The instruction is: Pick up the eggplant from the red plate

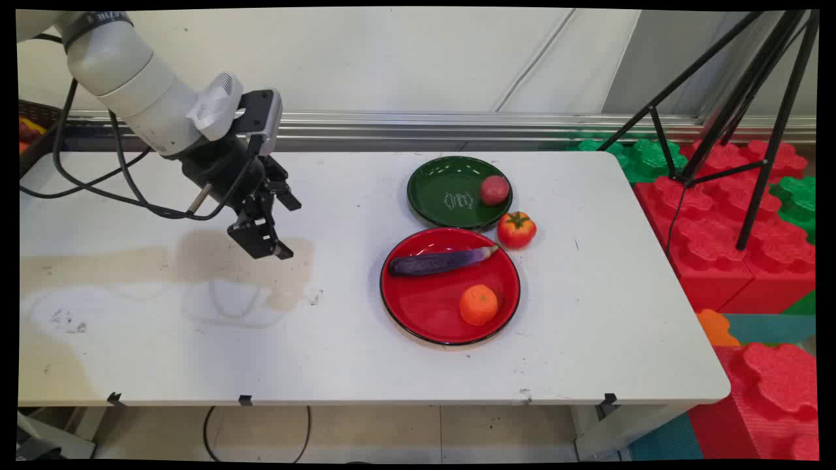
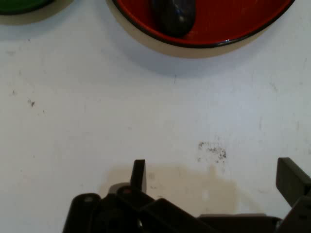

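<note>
Surface (image 1: 588,326) white, stained beneath me. Red plate (image 1: 431,313) well right of my jaws (image 1: 274,228), carrying eggplant (image 1: 434,262) and orange (image 1: 478,305). Green plate (image 1: 444,189) beyond, holding red fruit (image 1: 494,190). Tomato (image 1: 516,230) between plates' right rims. My jaws released, empty, above bare surface.

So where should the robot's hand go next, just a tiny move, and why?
Probably a short slide toward the red plate. The gripper hangs open and empty over bare table, touching nothing. The nearest thing is the purple eggplant, lying across that plate; its dark end shows at the top of the hand view, so the hand already faces it.
</note>
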`<state>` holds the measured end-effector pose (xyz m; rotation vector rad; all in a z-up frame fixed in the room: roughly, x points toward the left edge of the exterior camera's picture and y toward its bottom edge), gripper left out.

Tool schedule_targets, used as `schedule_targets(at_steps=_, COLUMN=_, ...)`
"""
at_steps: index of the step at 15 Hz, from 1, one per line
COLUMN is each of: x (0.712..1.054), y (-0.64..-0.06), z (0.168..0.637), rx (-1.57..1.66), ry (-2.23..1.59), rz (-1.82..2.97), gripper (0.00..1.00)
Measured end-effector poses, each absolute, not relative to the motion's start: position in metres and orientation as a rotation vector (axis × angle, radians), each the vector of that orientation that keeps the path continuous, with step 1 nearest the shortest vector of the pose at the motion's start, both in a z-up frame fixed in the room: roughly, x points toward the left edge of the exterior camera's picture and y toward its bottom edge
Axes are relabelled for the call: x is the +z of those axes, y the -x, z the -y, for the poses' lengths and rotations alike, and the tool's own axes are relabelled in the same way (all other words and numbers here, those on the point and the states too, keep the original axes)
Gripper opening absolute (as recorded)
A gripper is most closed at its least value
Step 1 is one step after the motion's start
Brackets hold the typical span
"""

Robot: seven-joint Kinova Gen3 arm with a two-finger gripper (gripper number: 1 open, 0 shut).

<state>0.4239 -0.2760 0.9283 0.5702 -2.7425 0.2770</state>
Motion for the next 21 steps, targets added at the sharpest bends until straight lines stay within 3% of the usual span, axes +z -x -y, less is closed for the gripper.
schedule_targets(at_steps=12, x=0.936, y=-0.356, z=0.304, rx=0.350, ry=-0.585, rz=2.594, gripper=1.00)
schedule_targets(at_steps=21, x=0.910, y=-0.284, z=0.341, rx=0.369, ry=-0.671, rz=2.618, gripper=1.00)
